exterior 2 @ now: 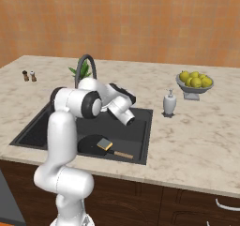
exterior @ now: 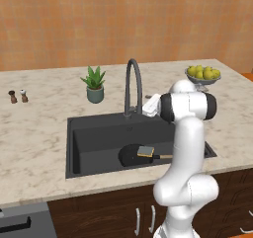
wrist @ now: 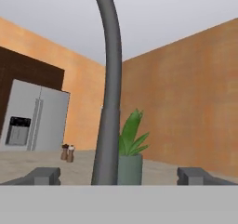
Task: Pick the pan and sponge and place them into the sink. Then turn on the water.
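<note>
The black pan lies inside the matte black sink near its front right, with its wood-tipped handle pointing right. Resting on the pan is the yellow sponge with its dark top; both appear again in the right base view, pan and sponge. The dark gooseneck faucet rises behind the basin, and no water is in view. My gripper sits just right of the faucet's base. In the hand view the gripper is open, with the faucet neck rising between its fingertips.
A potted plant stands left of the faucet. Two small shakers sit far left on the marble counter. A bowl of lemons is at the back right, and a soap dispenser stands right of the sink. A fridge stands in the distance.
</note>
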